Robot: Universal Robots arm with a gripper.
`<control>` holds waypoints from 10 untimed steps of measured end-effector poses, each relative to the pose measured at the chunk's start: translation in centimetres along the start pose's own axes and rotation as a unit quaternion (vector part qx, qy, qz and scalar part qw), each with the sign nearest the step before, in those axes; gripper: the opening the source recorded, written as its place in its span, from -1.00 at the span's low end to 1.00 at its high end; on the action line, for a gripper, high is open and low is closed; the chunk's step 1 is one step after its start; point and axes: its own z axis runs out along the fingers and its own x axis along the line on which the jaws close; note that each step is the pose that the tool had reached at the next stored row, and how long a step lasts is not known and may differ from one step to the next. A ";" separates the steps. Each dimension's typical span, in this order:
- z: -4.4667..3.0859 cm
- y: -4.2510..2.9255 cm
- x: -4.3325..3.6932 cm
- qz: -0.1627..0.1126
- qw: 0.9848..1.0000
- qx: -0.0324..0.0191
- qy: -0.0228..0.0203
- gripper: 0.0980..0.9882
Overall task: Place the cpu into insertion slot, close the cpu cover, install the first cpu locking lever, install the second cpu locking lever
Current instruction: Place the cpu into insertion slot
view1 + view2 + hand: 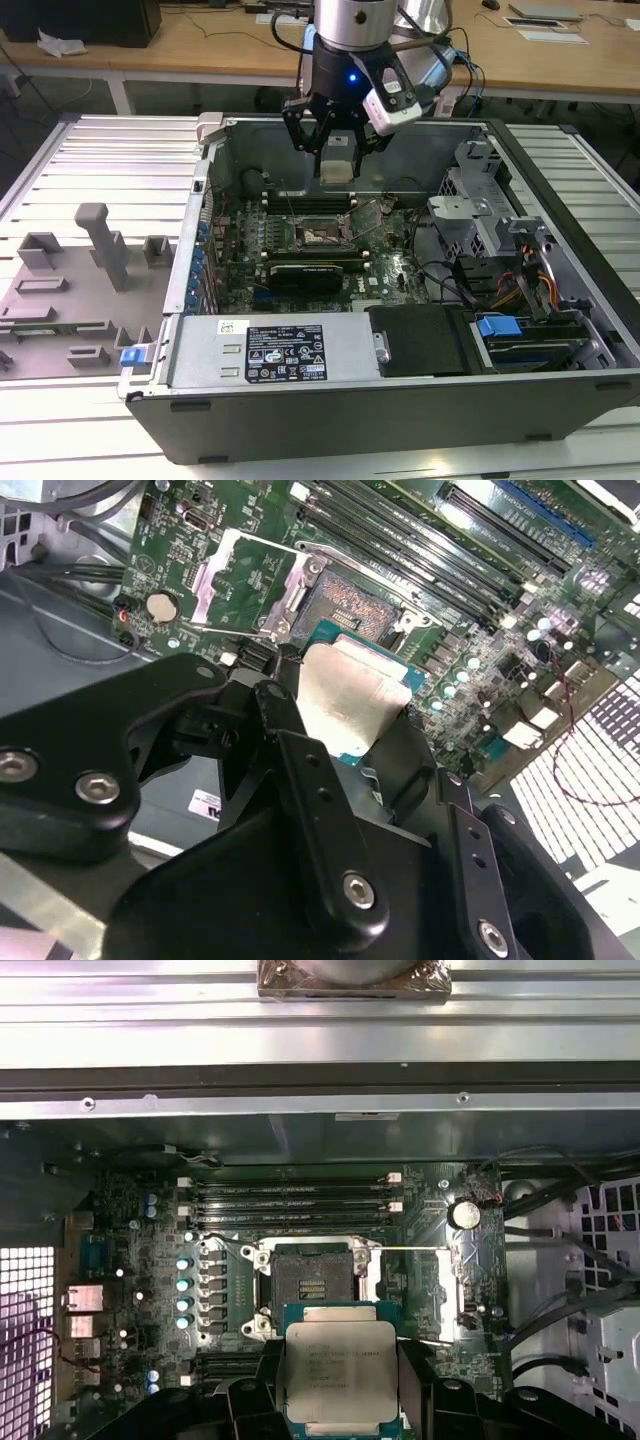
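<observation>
My gripper [337,150] hangs over the open computer case, shut on the cpu [338,166], a pale silver square chip. Both wrist views show the cpu [340,1370] [350,705] clamped between black fingers [292,735], held above the motherboard. The insertion slot [322,234] [311,1282] [345,610] lies below and a little ahead of the chip, with its dark contact field bare. The cpu cover [210,578], a silver frame plate, stands swung open beside the slot. A thin lever rod [412,1250] sticks out sideways from the socket.
A long black card [305,270] sits in front of the socket, and memory slots [290,1200] run behind it. The power supply [270,350] and drive cage [480,210] border the board. A grey fixture tray [80,270] lies at the exterior view's left.
</observation>
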 end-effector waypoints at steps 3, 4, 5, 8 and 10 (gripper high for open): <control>0.52 0.10 0.14 0.000 1.000 0.000 0.000 -0.01; 0.74 0.20 0.21 0.000 1.000 0.001 0.000 -0.01; 0.91 0.28 0.27 0.000 1.000 0.001 0.000 -0.01; 1.44 0.61 0.47 0.000 1.000 0.003 -0.001 -0.01; 1.85 0.81 0.57 0.000 1.000 0.006 -0.001 -0.01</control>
